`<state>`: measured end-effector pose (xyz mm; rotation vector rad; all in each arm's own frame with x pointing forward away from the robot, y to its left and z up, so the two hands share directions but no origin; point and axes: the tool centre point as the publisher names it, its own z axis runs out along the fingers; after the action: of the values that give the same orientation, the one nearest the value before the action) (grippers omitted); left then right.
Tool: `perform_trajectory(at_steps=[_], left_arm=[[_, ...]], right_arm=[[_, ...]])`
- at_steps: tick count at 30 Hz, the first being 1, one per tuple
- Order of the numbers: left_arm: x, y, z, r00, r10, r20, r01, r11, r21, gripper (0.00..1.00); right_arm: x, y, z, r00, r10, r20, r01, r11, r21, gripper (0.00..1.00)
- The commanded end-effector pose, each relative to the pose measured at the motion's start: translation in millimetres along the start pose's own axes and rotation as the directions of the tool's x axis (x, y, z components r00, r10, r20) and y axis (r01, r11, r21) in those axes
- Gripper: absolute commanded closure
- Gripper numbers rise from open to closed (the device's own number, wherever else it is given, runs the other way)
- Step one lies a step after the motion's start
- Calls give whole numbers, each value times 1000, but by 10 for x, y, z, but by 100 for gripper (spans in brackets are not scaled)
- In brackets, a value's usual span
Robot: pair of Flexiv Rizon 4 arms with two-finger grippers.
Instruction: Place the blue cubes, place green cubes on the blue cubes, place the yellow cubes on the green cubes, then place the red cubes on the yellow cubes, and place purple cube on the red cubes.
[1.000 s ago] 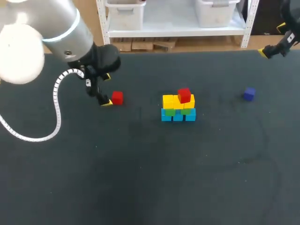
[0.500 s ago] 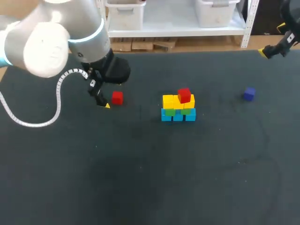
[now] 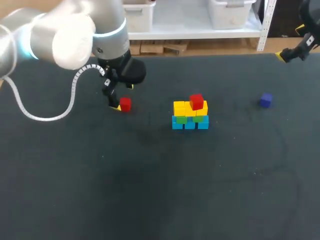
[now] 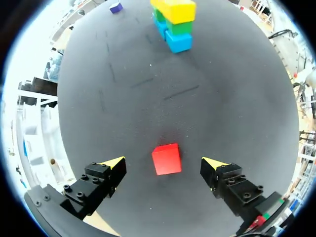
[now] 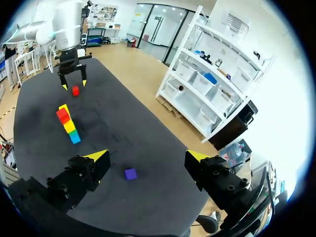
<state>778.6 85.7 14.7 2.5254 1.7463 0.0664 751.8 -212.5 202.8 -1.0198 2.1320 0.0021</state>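
Hovering at the loose red cube [image 3: 125, 104], the left gripper [image 4: 164, 164] is holding nothing. Its jaws are gaping wide, one yellow tip on each side of the cube, neither touching it. The cube is sitting flat on the black table [image 3: 150, 190], well apart from the stack [image 3: 190, 114], on the stack's left.

The stack is showing blue cubes [image 3: 189, 123] at the base, green cubes [image 3: 199, 119] on them, then yellow cubes [image 3: 183, 107], with one seated red cube [image 3: 196, 101] on top toward the right end.

Handling, judged: the loose cube is looking small, rigid and light, with flat hard faces and no give. The best hold is probably a pinch on two opposite side faces at mid height. In the left wrist view it is lying slightly turned against the finger line, so a skewed close could twist it or push it away.

The purple cube [image 3: 265, 100] is lying well apart from the stack on its right. The right gripper [image 5: 146, 155] is hanging farther out beyond it, wide open and empty.

Likely trouble at placing is the seated red cube beside the free yellow spot. The stack is probably loose, so a bump could topple it.
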Motion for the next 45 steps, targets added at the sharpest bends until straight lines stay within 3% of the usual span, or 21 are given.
perform_trajectory(at_steps=[1,3,7,9,14,21,24,27,30,32,36,45], left_arm=[[-17,62,27,1000,-29,6,26,972,231,0],[-28,28,19,999,-40,4,38,969,244,0],[-52,-55,-5,998,-67,20,59,965,257,11],[-72,-115,-27,996,-83,37,70,961,267,19],[-110,-290,-30,991,-119,56,98,953,288,51],[-210,-506,-9,984,-164,72,135,945,297,53],[-238,-529,-17,982,-175,70,151,952,265,51],[-250,-492,-81,981,-182,65,164,962,220,22],[-243,-457,-172,981,-184,59,171,968,184,28],[-251,-455,-238,980,-190,52,178,969,171,0],[-259,-455,-256,973,-224,46,214,964,159,0],[-245,-369,-15,943,-326,63,318,942,109,0]], right_arm=[[12,36,-9,1000,2,2,-2,997,77,0],[12,36,-9,1000,2,2,-2,997,77,0],[12,36,-9,1000,2,2,-2,997,77,0],[12,36,-9,1000,2,2,-2,997,77,0],[12,36,-9,1000,2,2,-2,997,77,0],[12,36,-9,1000,2,2,-2,997,77,0],[12,36,-9,1000,2,2,-2,997,77,0],[12,36,-9,1000,2,2,-2,997,77,0],[12,36,-9,1000,2,2,-2,997,77,0],[12,36,-9,1000,2,2,-2,997,77,0],[12,36,-9,1000,2,2,-2,997,77,0],[12,36,-9,1000,2,2,-2,997,77,0]])
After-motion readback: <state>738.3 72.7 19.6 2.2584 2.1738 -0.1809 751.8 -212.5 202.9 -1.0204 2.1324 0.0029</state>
